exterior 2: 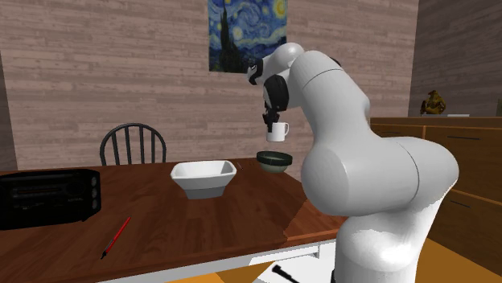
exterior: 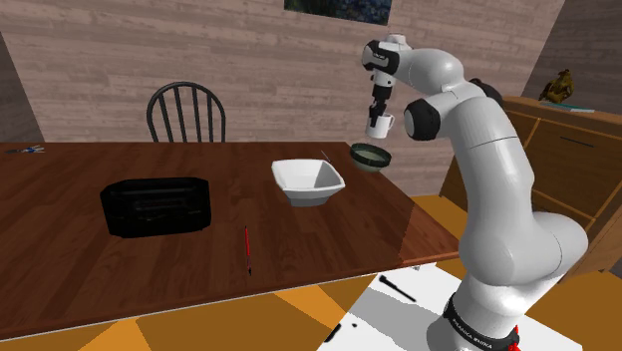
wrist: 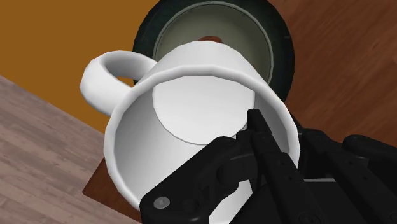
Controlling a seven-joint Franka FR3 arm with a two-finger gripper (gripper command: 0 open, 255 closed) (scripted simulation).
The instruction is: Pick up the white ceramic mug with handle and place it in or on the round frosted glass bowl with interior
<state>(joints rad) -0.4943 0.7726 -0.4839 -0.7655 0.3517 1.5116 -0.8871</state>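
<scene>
Gripper (exterior: 377, 116) is clamped on the white mug (exterior: 379, 125). The mug is off the table, in the air. Wrist view: one finger (wrist: 254, 127) is inside the mug (wrist: 191, 121) and the other is outside, so the gripper (wrist: 275, 137) pinches the mug wall between them. The mug mouth faces the hand. The handle (wrist: 105, 76) sticks out on the side away from the fingers.

Shoulder view: the mug hangs at 12 o'clock of the round bowl (exterior: 370, 156), near it but apart, with a visible gap. The handle points to 3 o'clock. Second exterior view agrees: gripper (exterior 2: 272, 119) on top, mug (exterior 2: 278, 130) at 12 o'clock of the round bowl (exterior 2: 273, 162), not touching. The round bowl is dark outside and pale inside, and sits on the brown table (exterior: 80, 259) close to its far corner. Wrist view: the round bowl (wrist: 280, 44) lies beyond the mug, partly covered by it.

Rest of the shoulder view: the white square bowl (exterior: 308, 181) is at 8 o'clock of the round bowl, near it. The black toaster (exterior: 156, 206) is at 9 o'clock of the square bowl, well apart. The red pen (exterior: 247, 247) lies flat at 7 o'clock of the square bowl, near the table's front edge. The chair (exterior: 185, 112) is at 12 o'clock of the toaster, behind the table. The sideboard (exterior: 558, 130) is at 3 o'clock of the mug, with a figurine (exterior: 559, 87) on top. Second exterior view: the painting (exterior 2: 247, 34) is on the wall at 11 o'clock of the mug.
</scene>
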